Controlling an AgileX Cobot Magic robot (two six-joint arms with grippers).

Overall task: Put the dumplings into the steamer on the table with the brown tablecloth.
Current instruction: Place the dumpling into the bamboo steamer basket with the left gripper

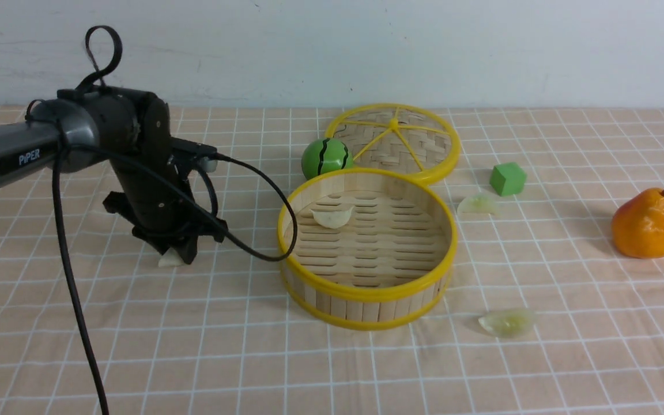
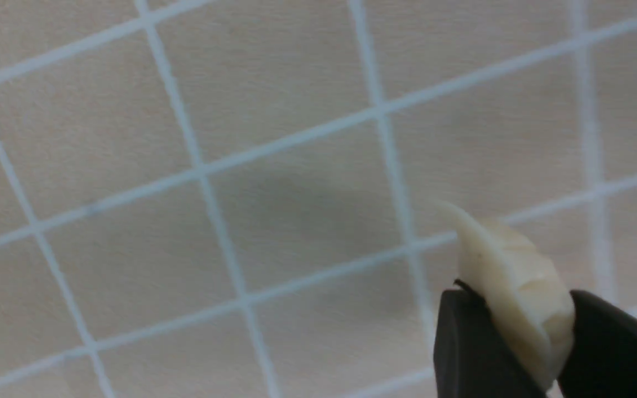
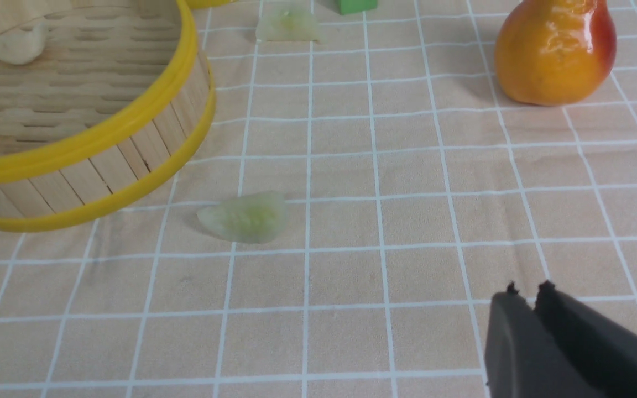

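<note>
Black cable (image 1: pixel 75 311) from the left arm trails nearest the front camera, one loop reaching the rim of the steamer (image 1: pixel 366 293). This round bamboo tray with yellow rims sits mid-surface (image 1: pixel 49 369) on the brown tablecloth (image 1: pixel 568 369).

Left of the steamer, the left end effector (image 1: pixel 173 253) points down at the cloth. Its dark fingers are closed narrowly on a cream dumpling (image 2: pixel 509 271), pinching the pleated body at their tips. Whether the dumpling has left the cloth cannot be told.

A second cream dumpling (image 1: pixel 332 217) lies inside the steamer. One green dumpling (image 1: pixel 479 204) lies to the steamer's right, and another green dumpling (image 1: pixel 508 321) lies nearer the camera.

The right end effector (image 3: pixel 528 290) hovers with its fingers almost together and nothing between them.

Probably the best next move is to lift straight up and clear the yellow rim. The arm should mind the cable loop and let go low over bare slats.
</note>
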